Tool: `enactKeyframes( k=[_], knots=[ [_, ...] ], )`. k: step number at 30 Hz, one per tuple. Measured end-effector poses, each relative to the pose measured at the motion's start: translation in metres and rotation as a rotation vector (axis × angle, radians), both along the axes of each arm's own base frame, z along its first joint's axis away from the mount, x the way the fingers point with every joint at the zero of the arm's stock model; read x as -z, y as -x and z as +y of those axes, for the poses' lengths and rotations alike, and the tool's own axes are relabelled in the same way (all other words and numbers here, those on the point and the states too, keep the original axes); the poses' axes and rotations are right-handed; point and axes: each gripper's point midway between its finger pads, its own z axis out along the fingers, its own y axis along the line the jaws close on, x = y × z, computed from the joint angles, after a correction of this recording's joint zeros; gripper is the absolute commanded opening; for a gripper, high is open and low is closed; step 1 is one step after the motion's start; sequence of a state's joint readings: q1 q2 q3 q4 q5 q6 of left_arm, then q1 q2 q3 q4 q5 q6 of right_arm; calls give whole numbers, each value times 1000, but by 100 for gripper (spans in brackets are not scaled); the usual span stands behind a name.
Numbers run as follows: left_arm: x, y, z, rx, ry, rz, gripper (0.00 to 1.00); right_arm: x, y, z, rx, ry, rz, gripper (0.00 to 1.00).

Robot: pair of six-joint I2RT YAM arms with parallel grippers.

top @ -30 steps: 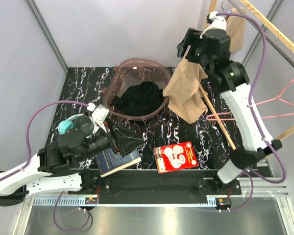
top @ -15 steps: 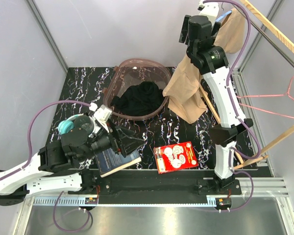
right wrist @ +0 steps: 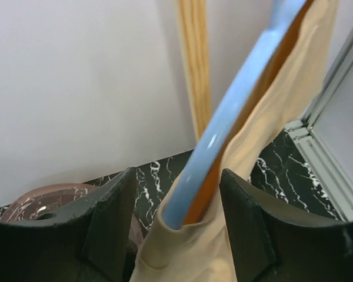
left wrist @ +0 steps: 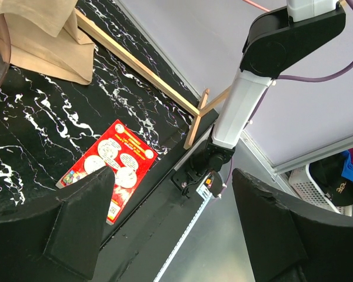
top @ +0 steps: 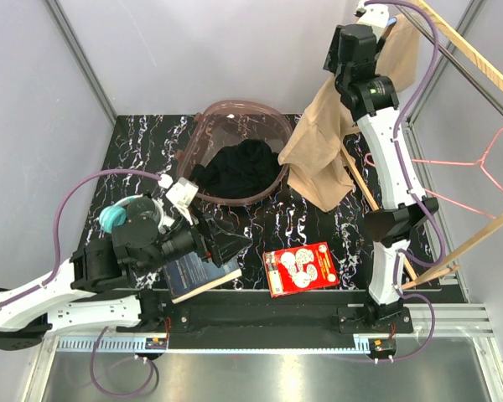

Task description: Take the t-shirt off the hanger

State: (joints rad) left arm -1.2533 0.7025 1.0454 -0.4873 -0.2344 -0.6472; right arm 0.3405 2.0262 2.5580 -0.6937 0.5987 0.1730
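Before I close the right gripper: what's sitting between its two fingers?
In the right wrist view, the blue hanger and the tan t-shirt draped over it run between the right gripper's fingers.

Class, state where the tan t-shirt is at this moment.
In the top view the tan t-shirt hangs at the far right, just right of the pink basket; the right wrist view shows it on the blue hanger.

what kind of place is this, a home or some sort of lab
Most likely a robotics lab cell: the left arm and right arm bolted at the edge of a marbled table, plain panel walls, and a tan t-shirt staged on a blue hanger.
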Motion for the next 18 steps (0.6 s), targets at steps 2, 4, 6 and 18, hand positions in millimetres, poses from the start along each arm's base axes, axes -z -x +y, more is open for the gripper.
enactKeyframes(
  k=[2,4,6,18],
  knots=[
    [0,0,0,-1,0,0,85,6,-4,6,-21,-2,6,60],
    [0,0,0,-2,0,0,85,8,-6,8,-27,-6,5,53],
    [0,0,0,-3,0,0,84,5,-7,9,-23,-17,-11,50],
    [-6,0,2,-4,2,4,85,20,-21,6,11,-29,-75,24]
  ],
)
